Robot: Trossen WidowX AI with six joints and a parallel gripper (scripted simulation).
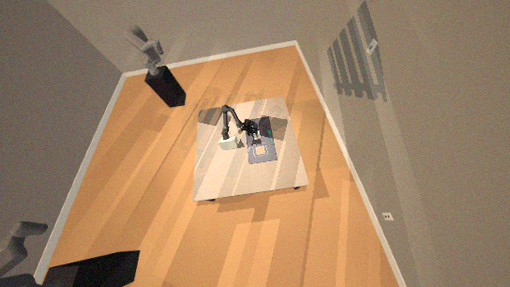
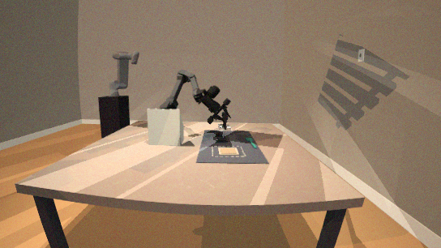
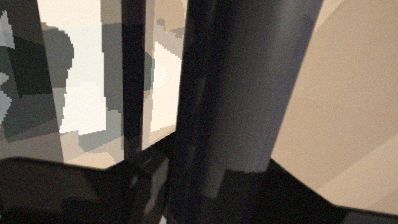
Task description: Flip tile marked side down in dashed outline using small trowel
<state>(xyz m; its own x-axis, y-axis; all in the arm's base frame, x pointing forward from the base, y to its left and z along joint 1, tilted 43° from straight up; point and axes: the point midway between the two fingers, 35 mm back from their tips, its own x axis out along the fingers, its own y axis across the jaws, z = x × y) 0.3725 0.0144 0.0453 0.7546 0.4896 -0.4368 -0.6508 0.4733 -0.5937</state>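
The tile [image 1: 260, 150] [image 2: 228, 151] lies flat inside the dashed outline [image 2: 212, 151] on the dark mat [image 1: 262, 160] [image 2: 232, 160]. Its upper face looks plain and pale, with no dark mark showing. My gripper [image 1: 254, 130] [image 2: 225, 117] is over the rear part of the mat, behind the tile and apart from it. It is shut on the trowel, whose pale metal end [image 2: 224, 126] hangs just above the mat. The trowel's thick dark handle [image 3: 250, 90] fills the middle of the wrist view. The tile is not seen in the wrist view.
A teal object [image 1: 271, 136] [image 2: 252, 143] lies on the right part of the mat. The arm stands on a pale block [image 1: 228, 143] [image 2: 164, 127] left of the mat. Other grey arms stand on dark pedestals away from the table.
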